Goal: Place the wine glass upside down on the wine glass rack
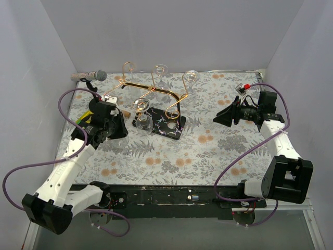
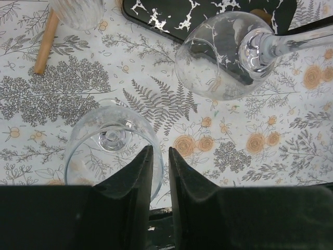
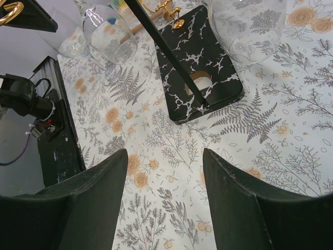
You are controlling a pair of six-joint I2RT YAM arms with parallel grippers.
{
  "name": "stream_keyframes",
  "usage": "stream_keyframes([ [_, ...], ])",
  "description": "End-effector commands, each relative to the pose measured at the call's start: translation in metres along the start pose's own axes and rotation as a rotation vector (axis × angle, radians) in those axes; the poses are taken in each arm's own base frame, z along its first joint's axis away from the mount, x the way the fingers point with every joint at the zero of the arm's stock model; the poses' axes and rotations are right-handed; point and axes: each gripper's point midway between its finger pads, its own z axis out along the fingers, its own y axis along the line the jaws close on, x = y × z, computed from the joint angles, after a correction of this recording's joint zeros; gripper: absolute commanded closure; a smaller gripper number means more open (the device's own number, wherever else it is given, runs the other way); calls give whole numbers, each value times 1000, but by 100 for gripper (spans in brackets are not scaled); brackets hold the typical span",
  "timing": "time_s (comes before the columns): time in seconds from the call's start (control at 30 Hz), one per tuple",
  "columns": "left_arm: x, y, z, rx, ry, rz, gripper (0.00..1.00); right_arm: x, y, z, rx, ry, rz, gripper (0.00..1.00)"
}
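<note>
The gold wire wine glass rack [image 1: 151, 88] stands mid-table on its black white-veined base [image 1: 169, 125]. One wine glass [image 1: 143, 119] hangs on its front side upside down; it also shows in the left wrist view [image 2: 223, 54]. My left gripper [image 2: 160, 151] is left of the rack, shut on the rim of another wine glass [image 2: 112, 146], one finger inside the bowl and one outside. That glass's mouth faces the camera. In the top view the left gripper [image 1: 117, 131] covers most of it. My right gripper [image 3: 165, 153] [image 1: 221, 117] is open and empty, right of the rack.
A microphone [image 1: 89, 76] lies at the back left. A wooden stick [image 2: 46, 41] and another clear glass [image 2: 78, 13] lie left of the base. More glasses [image 1: 160, 70] hang upside down on the rack's back hooks. The rack's base [image 3: 203, 57] lies ahead of the right gripper.
</note>
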Motion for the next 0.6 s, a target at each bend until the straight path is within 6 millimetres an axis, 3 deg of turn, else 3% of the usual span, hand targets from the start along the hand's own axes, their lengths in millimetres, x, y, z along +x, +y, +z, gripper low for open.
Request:
stream_keyframes([
  [0.0,-7,-1,-7,-24,-6,2,85,-3,2,-1,-14,-8,-23,33],
  [0.13,-10,-3,-8,-23,-9,2,99,-2,1,-1,-13,-7,-22,33],
  [0.33,-14,-13,-18,22,-13,-2,100,-1,2,0,-16,-5,-21,32],
  [0.57,-16,-55,-45,260,1,15,100,4,14,8,-75,12,-50,33],
])
